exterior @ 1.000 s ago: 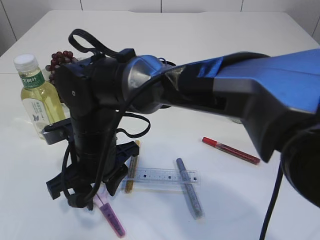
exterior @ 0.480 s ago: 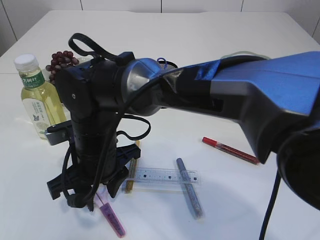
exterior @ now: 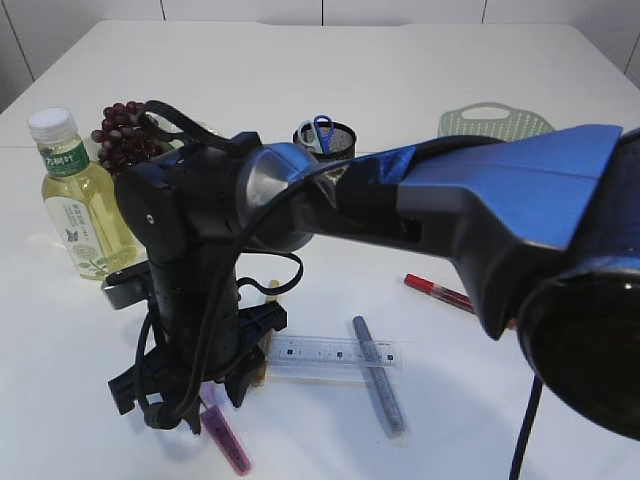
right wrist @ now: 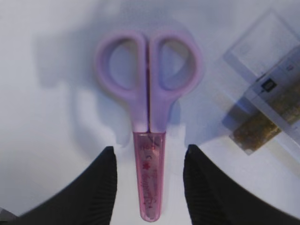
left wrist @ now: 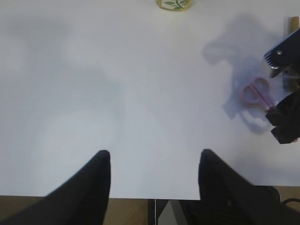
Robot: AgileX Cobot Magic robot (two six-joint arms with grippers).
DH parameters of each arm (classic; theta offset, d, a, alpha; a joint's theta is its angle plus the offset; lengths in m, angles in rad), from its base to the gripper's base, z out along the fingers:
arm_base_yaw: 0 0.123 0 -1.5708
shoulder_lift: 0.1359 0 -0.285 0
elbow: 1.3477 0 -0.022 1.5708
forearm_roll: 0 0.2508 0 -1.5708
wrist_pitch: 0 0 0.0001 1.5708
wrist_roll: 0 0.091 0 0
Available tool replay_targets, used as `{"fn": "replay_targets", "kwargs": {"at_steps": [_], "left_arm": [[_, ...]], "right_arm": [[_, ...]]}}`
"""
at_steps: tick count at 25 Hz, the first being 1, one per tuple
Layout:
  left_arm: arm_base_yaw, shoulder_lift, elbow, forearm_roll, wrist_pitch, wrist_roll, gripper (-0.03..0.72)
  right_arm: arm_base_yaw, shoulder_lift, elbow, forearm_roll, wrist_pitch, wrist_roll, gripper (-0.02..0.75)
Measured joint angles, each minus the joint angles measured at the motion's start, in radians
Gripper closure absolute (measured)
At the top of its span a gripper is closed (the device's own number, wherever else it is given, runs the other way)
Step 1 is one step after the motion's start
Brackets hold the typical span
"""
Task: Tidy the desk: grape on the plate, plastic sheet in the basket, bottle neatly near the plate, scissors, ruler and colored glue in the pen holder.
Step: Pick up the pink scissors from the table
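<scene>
Two fingers of my right gripper (right wrist: 149, 187) stand spread to either side of the pink scissors (right wrist: 149, 117), and that straddle is what the next move hangs on. In my right wrist view the scissors lie flat on the white table (right wrist: 42, 140), closed, their long axis running straight down the picture: loop handles at the far end, the capped blade pointing back toward my wrist and passing between my two fingers. So the axis lies along my reach and my jaws close across it, which I judge to be the right way round for a pinch on the narrow blade cover. The jaws are parted with bare table on both sides of the cover, touching nothing I can make out, and holding nothing. My right arm is plainly the nearer one; in the exterior view it hangs low over the near left part of the table, with the scissors' pink tip (exterior: 228, 447) poking out below it. My left gripper (left wrist: 154, 176) is also open and empty over bare table, the scissors well off to its right. Just beside the scissors lie the clear ruler (right wrist: 276, 89) and a gold glue stick (right wrist: 262, 126) under it, close enough that I would descend straight. The pen holder (exterior: 327, 137) stands farther back.
</scene>
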Motion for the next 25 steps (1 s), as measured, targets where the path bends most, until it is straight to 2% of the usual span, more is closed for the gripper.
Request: {"fn": "replay_targets", "kwargs": {"at_steps": [25], "left_arm": [[0.0, 0.0, 0.0, -0.002, 0.0, 0.0, 0.253]], "right_arm": [[0.002, 0.024, -0.002, 0.004, -0.001, 0.002, 0.364]]}}
